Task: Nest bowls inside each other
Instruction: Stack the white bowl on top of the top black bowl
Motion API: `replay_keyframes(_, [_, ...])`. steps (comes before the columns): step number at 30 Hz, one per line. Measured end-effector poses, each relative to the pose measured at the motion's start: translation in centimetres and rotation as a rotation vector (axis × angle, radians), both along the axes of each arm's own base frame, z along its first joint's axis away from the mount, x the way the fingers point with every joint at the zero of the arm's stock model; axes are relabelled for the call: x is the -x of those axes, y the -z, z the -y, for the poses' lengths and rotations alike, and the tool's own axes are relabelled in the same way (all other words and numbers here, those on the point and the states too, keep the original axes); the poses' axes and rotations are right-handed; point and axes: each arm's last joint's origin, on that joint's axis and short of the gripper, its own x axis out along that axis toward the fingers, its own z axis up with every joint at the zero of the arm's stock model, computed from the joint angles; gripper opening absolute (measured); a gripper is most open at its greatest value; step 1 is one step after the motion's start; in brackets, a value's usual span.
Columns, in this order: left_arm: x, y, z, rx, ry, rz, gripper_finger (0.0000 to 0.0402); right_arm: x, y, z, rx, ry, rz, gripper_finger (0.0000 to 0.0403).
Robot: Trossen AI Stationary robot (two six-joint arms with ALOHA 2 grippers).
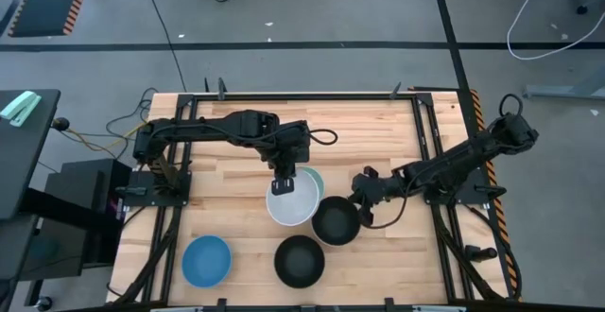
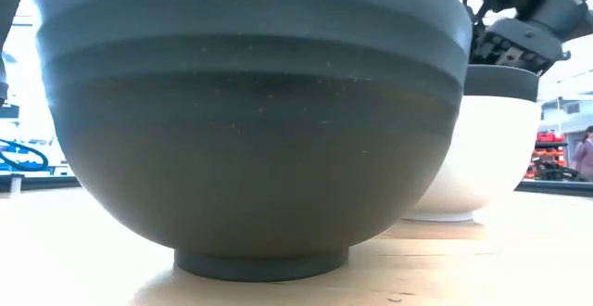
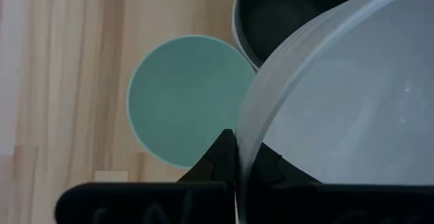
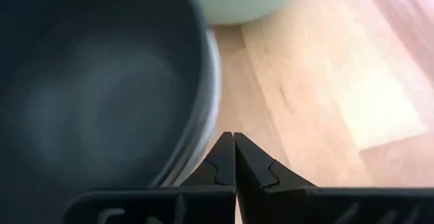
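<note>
Left hand (image 1: 282, 185) was pinching the rim of a white bowl (image 1: 295, 203) mid-bench, held over the mint bowl (image 3: 180, 98). Right hand (image 1: 358, 199) sat fully closed beside a black bowl (image 1: 335, 221). Another black bowl (image 1: 300, 260) and the blue bowl (image 1: 206, 260) sat nearer.

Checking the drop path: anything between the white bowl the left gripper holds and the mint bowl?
Nothing visible. The left gripper pinches the white bowl's rim, holding it partly over the mint green bowl, whose inside looks empty. A black bowl sits beside it.
</note>
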Motion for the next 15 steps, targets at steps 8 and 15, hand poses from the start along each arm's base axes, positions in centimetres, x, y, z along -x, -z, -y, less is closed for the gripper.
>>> replay_keyframes(8, [0.0,0.0,0.0,0.001,0.003,0.0,0.0009,-1.3,-1.2,2.0,0.027,0.001,0.04,0.0006])
replay_keyframes(15, [-0.8,1.0,0.3,0.003,0.023,-0.02,0.0009,-2.9,-4.5,3.4,0.087,-0.002,0.008,0.0025])
